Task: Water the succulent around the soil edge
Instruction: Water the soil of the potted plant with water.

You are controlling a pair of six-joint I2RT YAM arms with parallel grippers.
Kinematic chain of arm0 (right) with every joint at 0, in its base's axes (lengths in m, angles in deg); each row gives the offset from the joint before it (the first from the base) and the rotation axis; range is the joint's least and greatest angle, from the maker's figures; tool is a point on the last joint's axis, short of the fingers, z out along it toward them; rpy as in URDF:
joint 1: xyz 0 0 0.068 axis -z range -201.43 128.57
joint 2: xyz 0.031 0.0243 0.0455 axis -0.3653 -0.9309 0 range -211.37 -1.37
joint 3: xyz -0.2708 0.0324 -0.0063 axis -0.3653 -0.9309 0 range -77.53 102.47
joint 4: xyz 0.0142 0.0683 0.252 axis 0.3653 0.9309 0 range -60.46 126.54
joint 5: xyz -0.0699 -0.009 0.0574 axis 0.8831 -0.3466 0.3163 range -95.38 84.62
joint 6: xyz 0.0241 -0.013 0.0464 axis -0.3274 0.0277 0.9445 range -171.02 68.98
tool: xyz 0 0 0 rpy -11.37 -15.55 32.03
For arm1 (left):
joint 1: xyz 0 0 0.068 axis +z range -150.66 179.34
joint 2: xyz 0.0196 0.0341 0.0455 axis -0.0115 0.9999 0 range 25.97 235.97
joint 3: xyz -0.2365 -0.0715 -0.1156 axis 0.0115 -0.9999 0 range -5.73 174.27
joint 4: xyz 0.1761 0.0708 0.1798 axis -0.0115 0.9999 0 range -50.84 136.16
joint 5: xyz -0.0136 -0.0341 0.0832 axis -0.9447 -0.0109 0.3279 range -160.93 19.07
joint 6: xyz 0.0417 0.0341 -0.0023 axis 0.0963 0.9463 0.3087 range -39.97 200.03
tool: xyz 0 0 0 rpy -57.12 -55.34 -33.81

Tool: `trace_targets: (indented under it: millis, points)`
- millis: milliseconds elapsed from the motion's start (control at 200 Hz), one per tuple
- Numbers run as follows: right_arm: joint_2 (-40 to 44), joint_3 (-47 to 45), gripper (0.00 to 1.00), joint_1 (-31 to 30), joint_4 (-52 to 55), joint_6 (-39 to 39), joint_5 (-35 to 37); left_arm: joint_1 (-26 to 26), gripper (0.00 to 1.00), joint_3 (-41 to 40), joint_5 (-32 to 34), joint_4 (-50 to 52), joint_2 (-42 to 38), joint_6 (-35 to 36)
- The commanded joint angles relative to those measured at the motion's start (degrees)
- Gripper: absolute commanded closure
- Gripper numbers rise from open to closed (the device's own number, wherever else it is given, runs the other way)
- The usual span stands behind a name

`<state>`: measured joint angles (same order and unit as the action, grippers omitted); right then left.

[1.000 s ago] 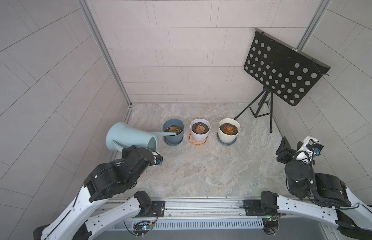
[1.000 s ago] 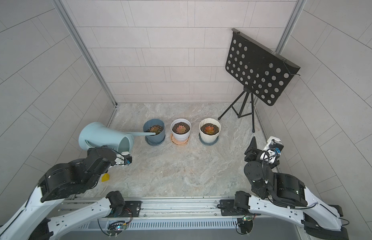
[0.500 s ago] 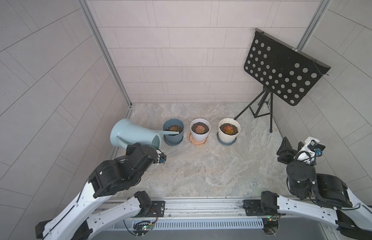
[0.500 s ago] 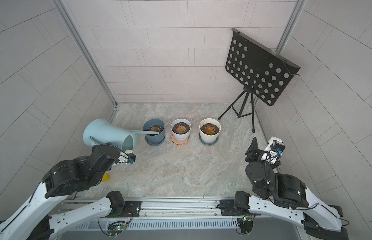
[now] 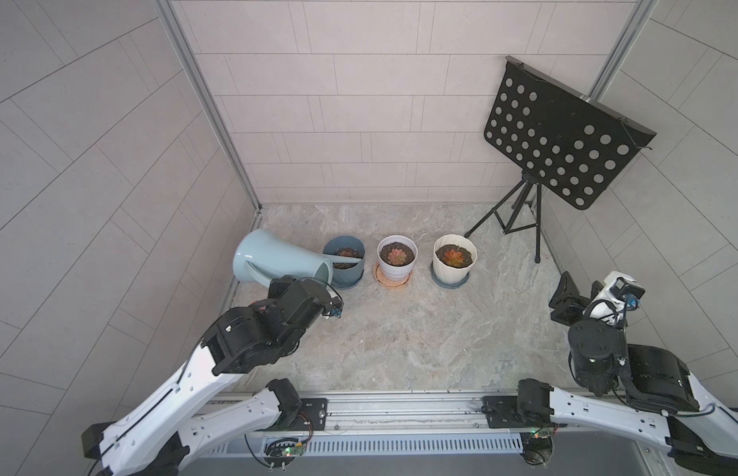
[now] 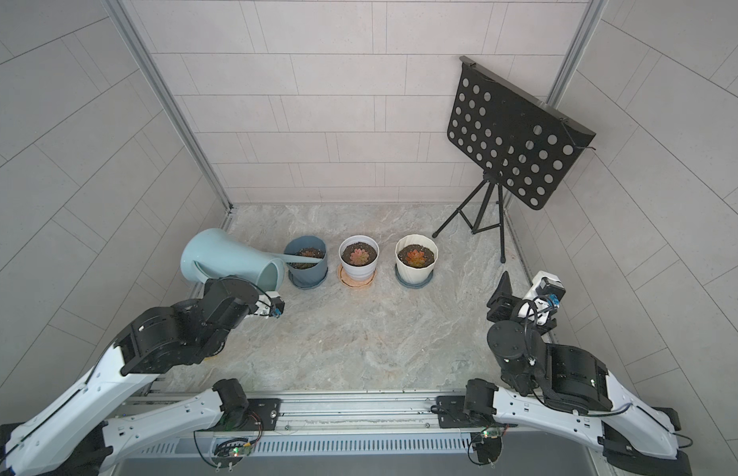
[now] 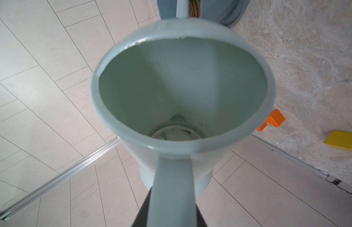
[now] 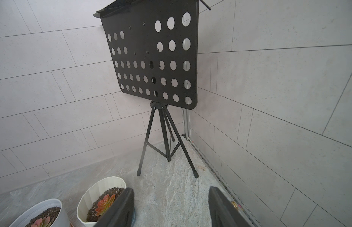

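A pale blue watering can [image 5: 272, 259] hangs tipped on its side at the left, and its thin spout [image 5: 344, 260] reaches over the soil of a blue pot [image 5: 346, 278]. The succulent in that pot is too dark and small to make out. My left gripper [image 7: 172, 206] is shut on the can's handle, with the can's open mouth [image 7: 181, 82] facing the wrist camera. My right gripper [image 8: 170, 193] stands open and holds nothing, by the right wall [image 5: 573, 294].
A white pot [image 5: 397, 268] with a pink succulent and a cream ribbed pot [image 5: 454, 270] with an orange one stand in a row beside the blue pot. A black music stand [image 5: 561, 140] fills the back right corner. Orange [image 7: 273, 119] and yellow [image 7: 340, 140] blocks lie near the left wall.
My left arm has carried the watering can to the right, toward the pots, and its spout now reaches further over the blue pot. The right arm has stayed still.
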<state>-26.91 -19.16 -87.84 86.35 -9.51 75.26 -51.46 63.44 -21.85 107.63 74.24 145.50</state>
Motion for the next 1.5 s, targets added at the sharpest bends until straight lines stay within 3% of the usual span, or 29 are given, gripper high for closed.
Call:
trace_targets:
  millis: [0, 275, 741, 1496]
  points:
    - [0.3, 0.6, 0.36, 0.2, 0.0, -0.7, 1.2, -0.3, 1.0, -0.2, 3.7, -3.8, 0.0, 1.0]
    - [0.6, 0.6, 0.36, 0.2, -0.2, -1.1, 1.5, 0.6, 1.0, -0.5, 4.5, -6.8, 2.3, 1.1]
    - [1.1, 0.6, 0.36, 0.1, -0.9, -1.9, 2.2, 6.5, 1.0, -2.1, 0.6, -13.1, 2.8, 4.1]
    - [1.8, 0.5, 0.36, 0.1, -1.7, -3.1, 2.7, 8.5, 1.0, -2.8, 1.6, -17.9, 5.2, 5.0]
